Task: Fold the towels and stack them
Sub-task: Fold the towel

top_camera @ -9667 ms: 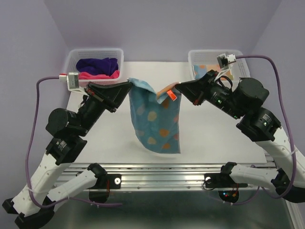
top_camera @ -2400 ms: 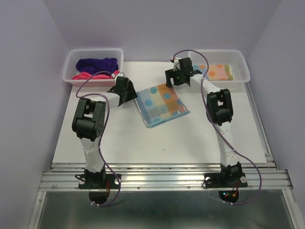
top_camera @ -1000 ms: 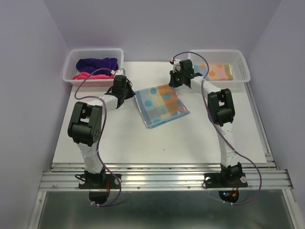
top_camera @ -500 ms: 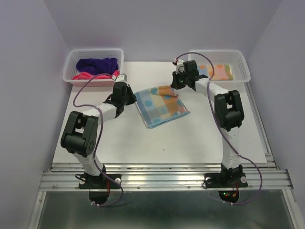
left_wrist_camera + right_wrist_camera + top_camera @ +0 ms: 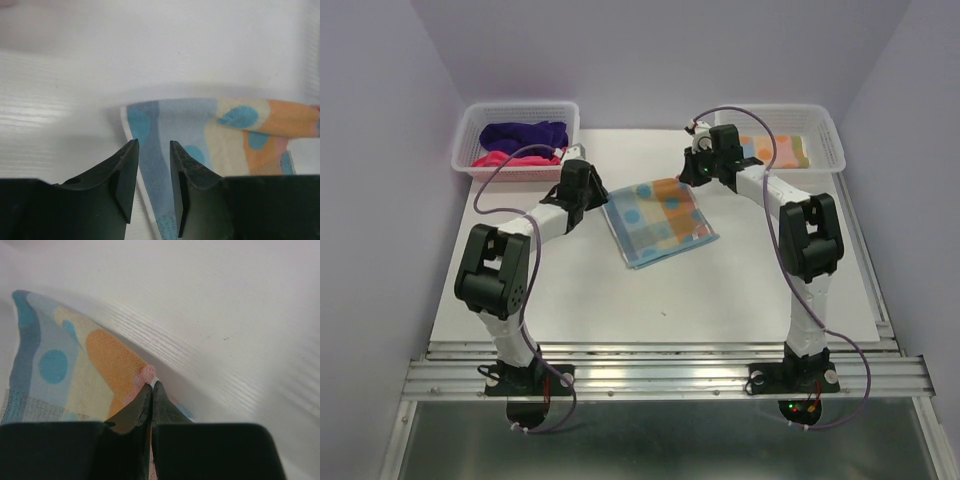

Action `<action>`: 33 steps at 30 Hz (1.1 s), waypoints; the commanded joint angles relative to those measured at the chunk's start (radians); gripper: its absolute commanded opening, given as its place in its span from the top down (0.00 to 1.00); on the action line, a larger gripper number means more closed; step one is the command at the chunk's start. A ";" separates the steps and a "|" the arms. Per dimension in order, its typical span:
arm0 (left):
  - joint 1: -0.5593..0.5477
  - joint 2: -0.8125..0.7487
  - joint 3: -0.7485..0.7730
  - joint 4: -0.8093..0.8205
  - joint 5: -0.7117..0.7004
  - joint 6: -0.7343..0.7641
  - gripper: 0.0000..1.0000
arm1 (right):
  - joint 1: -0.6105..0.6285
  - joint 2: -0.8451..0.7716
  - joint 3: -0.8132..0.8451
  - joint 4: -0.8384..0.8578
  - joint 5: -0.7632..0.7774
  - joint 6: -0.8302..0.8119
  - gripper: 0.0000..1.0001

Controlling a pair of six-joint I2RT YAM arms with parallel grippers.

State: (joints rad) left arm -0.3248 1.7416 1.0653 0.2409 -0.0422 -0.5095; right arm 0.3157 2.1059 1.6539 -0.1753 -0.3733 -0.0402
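**Holding the towel by its far right corner only**

A spotted towel (image 5: 660, 222) is seen folded on the table (image 5: 570, 290), between the two arms and turned at a slant. Its far edge runs from the left gripper (image 5: 594, 196) across to the right gripper (image 5: 697, 177), so each far corner is met by one gripper.

The left gripper's fingers are held apart. In the left wrist view the towel's pale hem is seen lying flat on the table below the gap, and nothing is clamped there. The right gripper's fingers are pressed together on the orange far right corner, which is lifted a little off the table. The rest of the cloth lies toward the robot and to the left of that pinch.

A folded towel (image 5: 775, 150) of like pattern is seen in the right basket (image 5: 825, 135), just beyond the right gripper. A purple towel (image 5: 525, 132) and a pink towel (image 5: 505, 158) lie unfolded in the left basket (image 5: 470, 125).

The right arm is judged the nearer one for carrying the towel to that basket. If another fold is meant, the left corner would first have to be taken, since the cloth would swing from a single corner.
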 commanded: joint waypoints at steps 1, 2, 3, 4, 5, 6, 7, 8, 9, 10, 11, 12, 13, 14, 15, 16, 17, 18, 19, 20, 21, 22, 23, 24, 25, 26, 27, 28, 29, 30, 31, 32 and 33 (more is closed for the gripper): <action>0.049 0.056 0.083 -0.045 0.036 0.023 0.56 | 0.008 -0.006 0.035 0.014 -0.009 -0.003 0.99; 0.053 0.087 0.096 -0.045 0.082 0.031 0.56 | 0.008 0.000 0.046 0.010 -0.004 -0.006 0.99; 0.056 0.099 0.116 -0.046 0.094 0.041 0.54 | 0.008 0.021 0.076 -0.006 0.000 -0.010 0.99; 0.056 0.110 0.116 -0.049 0.094 0.046 0.54 | 0.008 0.031 0.089 -0.006 0.001 -0.010 0.99; 0.056 0.117 0.128 -0.052 0.093 0.048 0.53 | 0.008 0.045 0.105 -0.016 0.007 -0.012 0.99; 0.059 0.134 0.133 -0.048 0.096 0.048 0.53 | 0.008 0.055 0.119 -0.021 0.008 -0.012 0.99; 0.064 0.144 0.136 -0.046 0.099 0.048 0.52 | 0.008 0.074 0.129 -0.023 0.013 -0.010 0.99; 0.067 0.166 0.150 -0.048 0.102 0.045 0.52 | 0.008 0.083 0.136 -0.017 0.013 -0.006 0.99; 0.070 0.180 0.160 -0.054 0.102 0.049 0.52 | 0.008 0.089 0.141 -0.015 0.010 -0.006 0.99; 0.072 0.194 0.177 -0.067 0.102 0.049 0.52 | 0.008 0.098 0.145 -0.016 0.007 -0.006 0.99; 0.076 0.217 0.202 -0.075 0.103 0.052 0.51 | 0.008 0.114 0.158 -0.023 0.007 -0.007 0.99; 0.078 0.228 0.208 -0.075 0.107 0.055 0.52 | 0.008 0.123 0.167 -0.026 0.010 -0.007 0.99; 0.079 0.236 0.223 -0.075 0.111 0.057 0.52 | 0.010 0.131 0.173 -0.030 0.016 -0.009 0.99; 0.079 0.254 0.228 -0.078 0.120 0.057 0.52 | 0.008 0.143 0.188 -0.036 0.025 -0.009 0.99; 0.079 0.262 0.234 -0.078 0.125 0.054 0.52 | 0.008 0.149 0.193 -0.038 0.027 -0.009 0.99; 0.079 0.271 0.245 -0.078 0.127 0.052 0.52 | 0.008 0.155 0.198 -0.039 0.030 -0.007 0.99; 0.079 0.286 0.251 -0.080 0.130 0.054 0.53 | 0.008 0.157 0.201 -0.039 0.027 -0.006 0.99; 0.079 0.294 0.257 -0.086 0.131 0.055 0.54 | 0.006 0.158 0.202 -0.039 0.025 -0.007 0.99; 0.079 0.299 0.262 -0.086 0.134 0.055 0.58 | 0.008 0.160 0.204 -0.039 0.024 -0.004 0.99; 0.079 0.306 0.266 -0.086 0.136 0.052 0.60 | 0.010 0.164 0.207 -0.039 0.027 -0.004 0.99; 0.079 0.309 0.268 -0.087 0.137 0.051 0.63 | 0.010 0.167 0.208 -0.041 0.028 -0.006 0.99; 0.079 0.311 0.271 -0.088 0.142 0.052 0.72 | 0.008 0.169 0.210 -0.044 0.028 -0.006 0.99; 0.079 0.311 0.271 -0.086 0.148 0.051 0.78 | 0.008 0.170 0.210 -0.046 0.027 -0.006 0.99; 0.079 0.312 0.272 -0.081 0.154 0.055 1.00 | 0.008 0.170 0.208 -0.047 0.027 -0.004 0.99; 0.079 0.311 0.274 -0.080 0.169 0.058 1.00 | 0.008 0.169 0.207 -0.047 0.027 -0.003 0.99; 0.079 0.308 0.269 -0.077 0.176 0.062 1.00 | 0.008 0.169 0.207 -0.047 0.027 -0.003 0.99; 0.079 0.290 0.262 -0.062 0.180 0.063 1.00 | 0.008 0.167 0.204 -0.047 0.025 -0.001 0.99; 0.079 0.274 0.234 -0.054 0.182 0.060 1.00 | 0.008 0.160 0.199 -0.049 0.025 0.000 0.99; 0.079 0.253 0.214 -0.039 0.186 0.062 1.00 | 0.008 0.155 0.196 -0.049 0.025 -0.001 0.99; 0.078 0.204 0.190 0.001 0.188 0.060 1.00 | 0.008 0.148 0.192 -0.049 0.024 0.000 0.99; 0.078 0.178 0.164 0.023 0.189 0.058 1.00 | 0.008 0.137 0.184 -0.047 0.024 0.000 0.99; 0.075 0.150 0.112 0.041 0.194 0.057 1.00 | 0.008 0.112 0.163 -0.043 0.024 0.002 0.99; 0.073 0.095 0.085 0.075 0.197 0.054 1.00 | 0.008 0.095 0.144 -0.041 0.024 0.005 0.99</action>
State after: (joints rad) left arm -0.2512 2.0190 1.2373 0.2127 0.1246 -0.4644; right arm 0.3157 2.2677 1.8111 -0.2337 -0.3511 -0.0406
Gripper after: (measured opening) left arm 0.021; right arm 0.022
